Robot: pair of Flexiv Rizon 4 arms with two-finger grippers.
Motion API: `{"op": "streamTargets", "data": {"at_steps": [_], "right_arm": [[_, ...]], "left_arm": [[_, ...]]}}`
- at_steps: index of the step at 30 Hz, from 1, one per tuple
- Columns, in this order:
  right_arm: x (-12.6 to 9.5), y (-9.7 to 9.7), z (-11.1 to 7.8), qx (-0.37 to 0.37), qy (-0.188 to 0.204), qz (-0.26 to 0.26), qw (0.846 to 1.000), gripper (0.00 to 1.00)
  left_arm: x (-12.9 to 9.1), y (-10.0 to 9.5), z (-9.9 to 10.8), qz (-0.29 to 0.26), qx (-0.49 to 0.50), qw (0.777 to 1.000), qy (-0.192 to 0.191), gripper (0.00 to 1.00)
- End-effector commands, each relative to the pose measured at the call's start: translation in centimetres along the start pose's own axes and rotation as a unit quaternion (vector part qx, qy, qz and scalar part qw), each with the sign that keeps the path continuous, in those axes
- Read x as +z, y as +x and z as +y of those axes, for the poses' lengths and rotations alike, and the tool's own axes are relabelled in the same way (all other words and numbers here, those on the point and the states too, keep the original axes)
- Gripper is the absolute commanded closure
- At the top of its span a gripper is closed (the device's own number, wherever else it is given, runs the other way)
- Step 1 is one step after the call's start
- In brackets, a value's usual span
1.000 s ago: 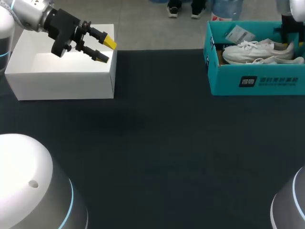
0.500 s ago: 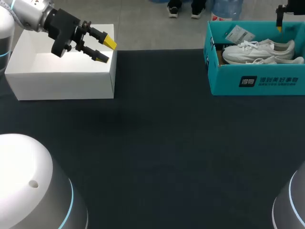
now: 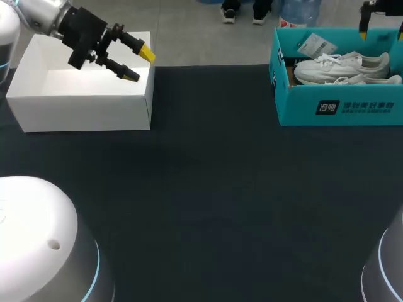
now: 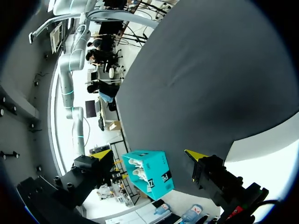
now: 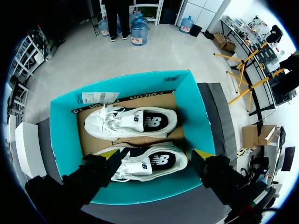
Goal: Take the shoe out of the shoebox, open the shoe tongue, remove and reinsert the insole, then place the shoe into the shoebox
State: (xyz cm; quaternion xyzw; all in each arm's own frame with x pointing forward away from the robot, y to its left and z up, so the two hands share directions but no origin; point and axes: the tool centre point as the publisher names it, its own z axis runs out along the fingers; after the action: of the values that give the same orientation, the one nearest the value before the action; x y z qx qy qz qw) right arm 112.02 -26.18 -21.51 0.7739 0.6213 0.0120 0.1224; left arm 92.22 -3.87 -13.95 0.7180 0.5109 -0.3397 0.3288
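Table (image 3: 208, 189) dark; shoebox (image 3: 302, 104) upper right. Both jaws gape empty. Risk: right jaws snag laces (image 5: 106, 113), dragging both shoes (image 5: 159, 161).

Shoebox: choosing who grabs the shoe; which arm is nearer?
Right. The right arm hangs above the shoebox; the left arm is far off, over the white box.

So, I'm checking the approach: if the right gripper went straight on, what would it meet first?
Probably the nearer white shoe in the teal shoebox, ahead between the right gripper's open fingers; depth is unclear.
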Motion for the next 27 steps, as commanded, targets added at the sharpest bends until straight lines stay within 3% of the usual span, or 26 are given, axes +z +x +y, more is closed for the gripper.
{"op": "streamTargets", "data": {"at_steps": [1, 5, 22, 23, 27], "right_arm": [[-0.4, 0.2, -1.6, -0.006, -0.020, -0.001, 1.000, 0.00], [-0.8, 0.9, -2.7, -0.034, -0.018, 0.001, 0.999, 0.00], [-0.8, 0.9, -2.7, -0.034, -0.018, 0.001, 0.999, 0.00], [-0.6, 1.2, -2.9, -0.037, -0.008, -0.003, 0.999, 0.00], [-0.5, 1.6, -3.9, -0.037, 0.010, -0.007, 0.999, 0.00]], "left_arm": [[-0.5, -0.7, 0.2, 0.031, -0.067, 0.997, -0.030, 0.00], [-0.8, -0.5, 0.6, 0.033, -0.093, 0.994, -0.043, 0.00], [-0.8, -0.5, 0.6, 0.033, -0.093, 0.994, -0.043, 0.00], [-0.7, -0.7, 1.2, 0.055, -0.143, 0.985, -0.074, 0.00], [-0.8, -0.5, 2.8, 0.118, -0.276, 0.946, -0.123, 0.00]]}}
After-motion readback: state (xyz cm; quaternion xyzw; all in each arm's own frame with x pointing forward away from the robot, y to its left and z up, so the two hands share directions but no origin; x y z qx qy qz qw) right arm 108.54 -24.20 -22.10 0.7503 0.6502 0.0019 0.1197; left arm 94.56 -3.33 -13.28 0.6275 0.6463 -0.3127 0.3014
